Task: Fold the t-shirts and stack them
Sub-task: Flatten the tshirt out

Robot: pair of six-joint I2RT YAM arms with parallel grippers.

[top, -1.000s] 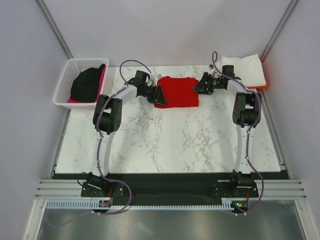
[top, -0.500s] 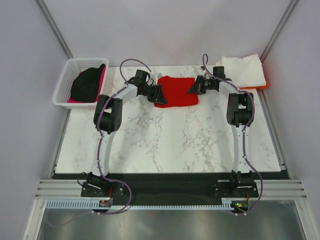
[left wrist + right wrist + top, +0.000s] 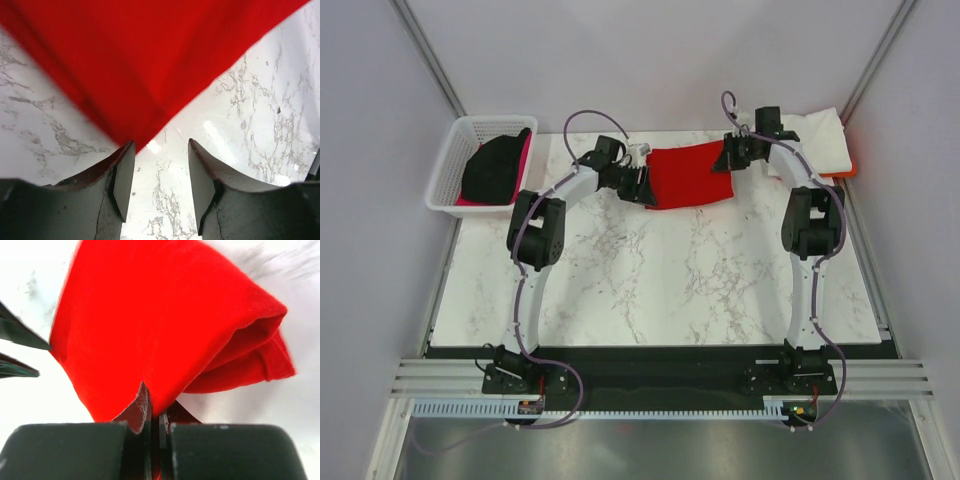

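Note:
The folded red t-shirt (image 3: 688,175) lies at the back middle of the table, its right side raised. My right gripper (image 3: 728,158) is shut on that right edge; in the right wrist view the red cloth (image 3: 165,320) is pinched between the closed jaws of the gripper (image 3: 156,410) and hangs in folded layers. My left gripper (image 3: 645,185) sits at the shirt's left edge. In the left wrist view it (image 3: 161,170) is open with only marble between the fingers, and the red cloth (image 3: 150,60) ends just ahead of the left fingertip.
A white t-shirt (image 3: 815,140) lies folded on an orange one (image 3: 847,170) at the back right corner. The white lattice basket (image 3: 448,175) at the back left holds a black shirt (image 3: 492,165) over a pink one (image 3: 525,150).
My right gripper has closed on the red shirt's right edge and lifted it up and back. The shirt has shifted slightly right. My left gripper stays at the left edge, its jaws a bit wider.

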